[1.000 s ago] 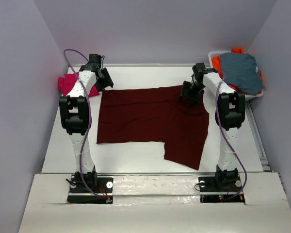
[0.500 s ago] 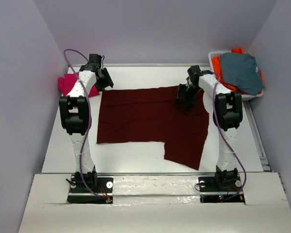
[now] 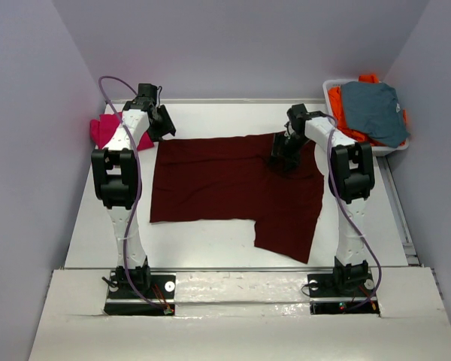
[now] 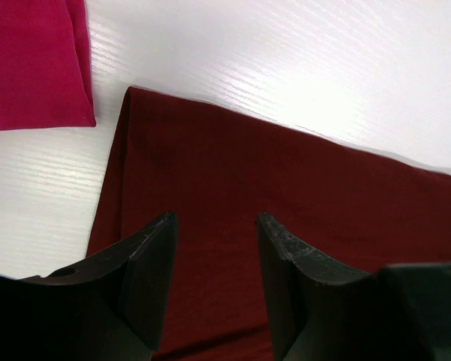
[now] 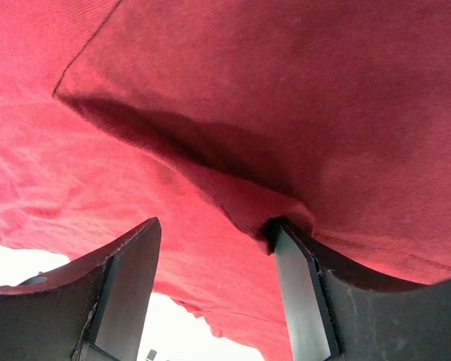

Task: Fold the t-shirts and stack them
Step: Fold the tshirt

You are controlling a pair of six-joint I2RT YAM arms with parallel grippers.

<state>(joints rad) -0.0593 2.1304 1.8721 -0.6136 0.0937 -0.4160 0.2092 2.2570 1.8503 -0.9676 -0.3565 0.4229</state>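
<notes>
From above, the right gripper has slid inward along the far edge of the large dark maroon cloth t-shirt, spread mid-table (smoothing, I'd guess). Left wrist: the left gripper gapes over its corner. Right wrist: jaws apart, a fold bunching against one.

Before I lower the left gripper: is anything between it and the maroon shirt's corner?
Nothing visible. The left gripper hangs open right over the maroon shirt near its corner; the pink shirt lies off to the side, apart from it.
</notes>
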